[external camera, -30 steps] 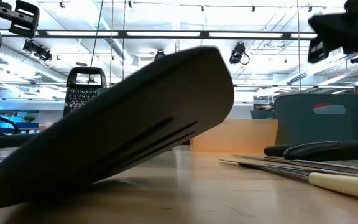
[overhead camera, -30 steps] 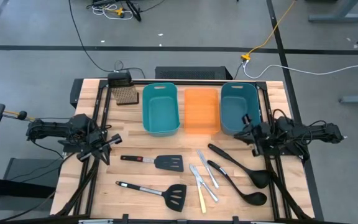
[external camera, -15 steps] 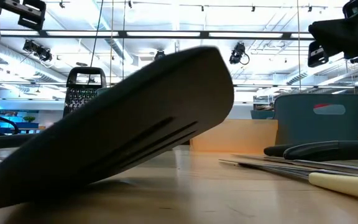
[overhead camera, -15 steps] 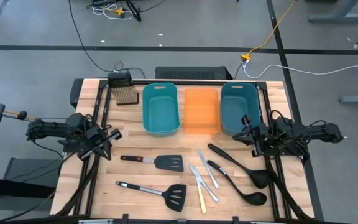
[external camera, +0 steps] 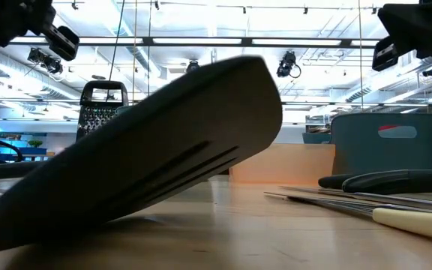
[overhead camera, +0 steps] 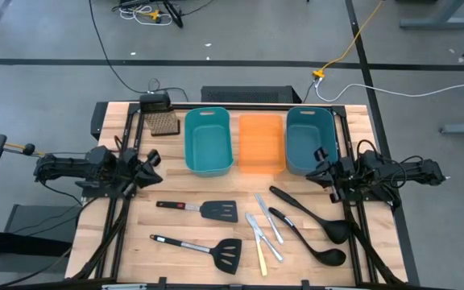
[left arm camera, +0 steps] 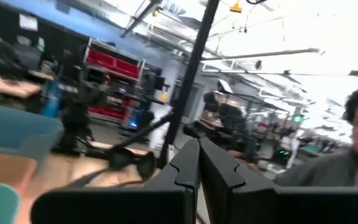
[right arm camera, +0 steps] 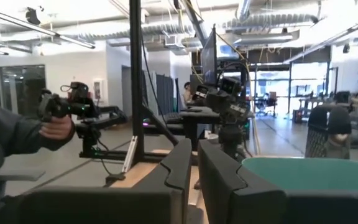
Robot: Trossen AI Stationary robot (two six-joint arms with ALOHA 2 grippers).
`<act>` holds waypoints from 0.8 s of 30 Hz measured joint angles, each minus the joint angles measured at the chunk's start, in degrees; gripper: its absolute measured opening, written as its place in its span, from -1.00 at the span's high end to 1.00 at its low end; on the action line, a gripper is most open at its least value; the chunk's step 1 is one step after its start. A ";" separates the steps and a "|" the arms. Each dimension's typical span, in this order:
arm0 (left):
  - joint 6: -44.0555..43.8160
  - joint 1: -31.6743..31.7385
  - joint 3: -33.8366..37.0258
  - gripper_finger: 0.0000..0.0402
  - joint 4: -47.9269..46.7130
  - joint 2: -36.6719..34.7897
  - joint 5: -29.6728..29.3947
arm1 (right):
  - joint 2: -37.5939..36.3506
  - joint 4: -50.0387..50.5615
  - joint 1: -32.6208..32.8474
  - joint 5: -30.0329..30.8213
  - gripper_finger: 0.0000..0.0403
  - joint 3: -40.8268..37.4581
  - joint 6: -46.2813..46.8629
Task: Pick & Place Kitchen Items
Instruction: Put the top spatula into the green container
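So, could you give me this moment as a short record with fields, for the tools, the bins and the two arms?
spatulas: two, upper spatula, lower spatula, left half of table
ladles: two ladles, lying diagonally on the right half
knives: three; yellow-handled knife, two silver knives, centre
bins: teal bin, orange bin, second teal bin, at the far edge
left gripper: left edge, fingers shut, holds nothing
right gripper: right edge, fingers slightly open, holds nothing
tools picked up: none
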State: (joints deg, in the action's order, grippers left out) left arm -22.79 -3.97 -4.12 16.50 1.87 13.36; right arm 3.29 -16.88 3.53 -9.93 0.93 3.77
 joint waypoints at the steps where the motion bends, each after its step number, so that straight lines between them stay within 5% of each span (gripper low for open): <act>1: 1.98 0.00 0.00 0.91 -0.20 0.00 -0.96 | 0.00 0.25 0.00 0.01 0.80 0.01 0.09; 14: 15.06 -0.10 -0.62 0.91 -7.55 2.99 -12.88 | 0.03 0.85 0.00 8.48 0.80 0.00 -4.94; 24: 16.99 -2.45 -17.24 0.97 -29.33 19.07 -23.63 | 0.15 4.82 0.07 14.86 0.95 0.00 -5.26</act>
State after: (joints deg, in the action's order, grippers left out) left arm -5.80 -6.42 -21.36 -12.83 20.94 -10.27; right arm 3.44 -12.06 3.60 4.94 0.93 -1.49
